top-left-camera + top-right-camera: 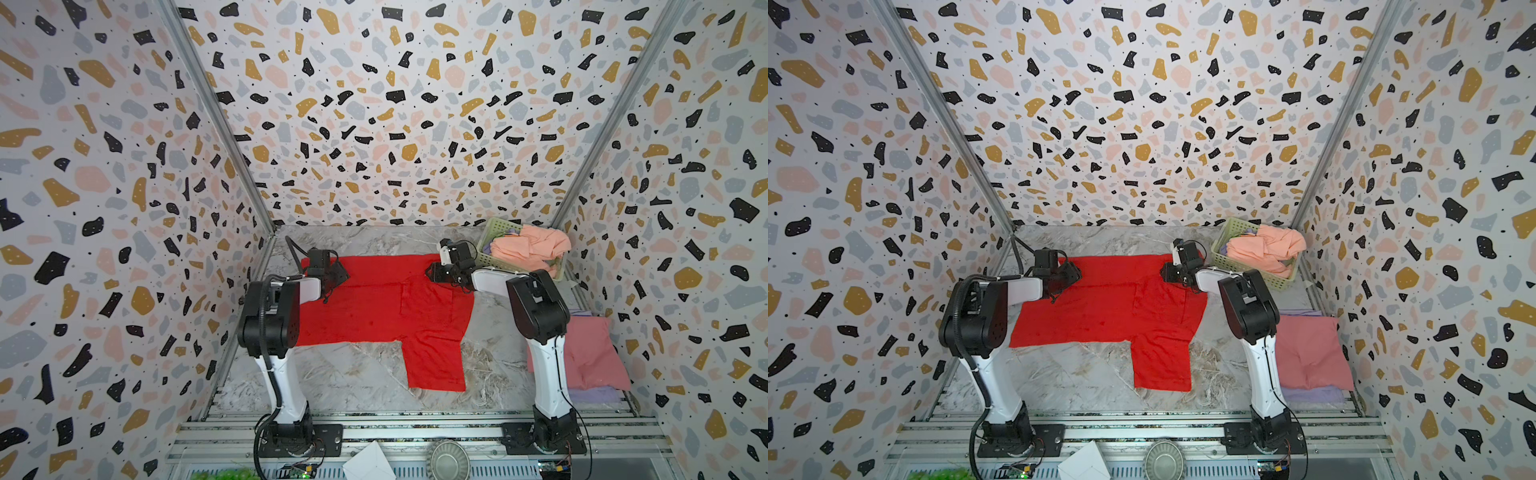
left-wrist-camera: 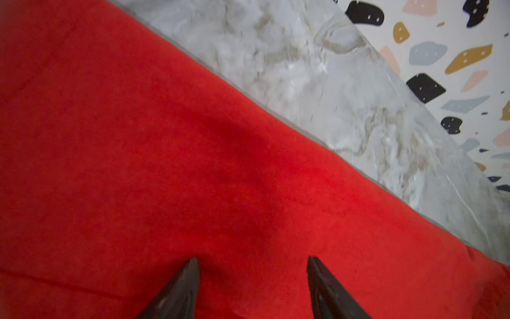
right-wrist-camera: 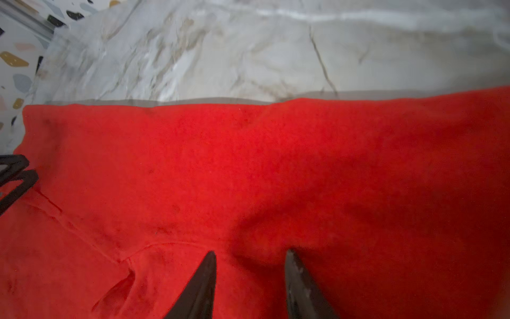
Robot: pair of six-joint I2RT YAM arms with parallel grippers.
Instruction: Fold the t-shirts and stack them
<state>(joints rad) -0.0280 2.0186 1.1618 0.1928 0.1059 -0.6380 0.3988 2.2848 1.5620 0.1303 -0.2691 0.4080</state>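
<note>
The scene is viewed from high above the near edge in both top views, looking down and toward the back wall (image 1: 395,124); nearly the same ground is covered by each, with the marble counter (image 1: 357,374), both arms and the red t-shirt (image 1: 1108,307) taken in from well back. The left wrist view is set close over the red t-shirt (image 2: 165,165), looking past the left pincer (image 2: 253,259) toward the cloth's far edge, the counter (image 2: 317,82) and a patterned wall. The right wrist view is likewise held near the cloth (image 3: 276,171), behind the right pincer (image 3: 250,252); the cloth's far edge is shared by both wrist views.
</note>
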